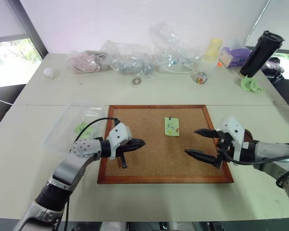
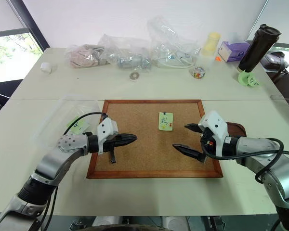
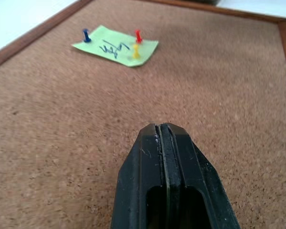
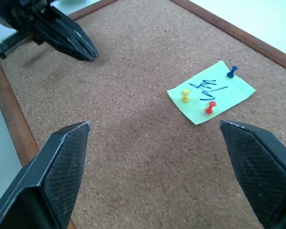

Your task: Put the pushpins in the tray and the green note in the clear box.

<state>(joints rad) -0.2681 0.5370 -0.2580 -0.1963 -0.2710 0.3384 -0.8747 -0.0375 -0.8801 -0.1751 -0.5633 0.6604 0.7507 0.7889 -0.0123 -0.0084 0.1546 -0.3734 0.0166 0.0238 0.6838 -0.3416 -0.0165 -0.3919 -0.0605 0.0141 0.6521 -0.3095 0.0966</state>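
The green note [image 4: 211,91] lies on the cork board [image 1: 149,159], held by a blue, a red and a yellow pushpin [image 4: 185,94]. The left hand [image 1: 138,143], fingers pressed together and holding nothing, hovers over the board's left part; the right hand [image 1: 198,142] hovers spread at its right edge. The clear box [image 1: 67,126] sits on the table [image 1: 183,91] left of the board.

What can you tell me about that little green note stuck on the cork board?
The green note is a pale green paper square with a dark handwritten scribble across its middle. It lies flat on the cork board, toward the far side, between the two claws and touched by neither. Three pushpins stand in it: a blue one at one corner, a red one and a yellow one near the opposite edge. One corner looks slightly lifted.
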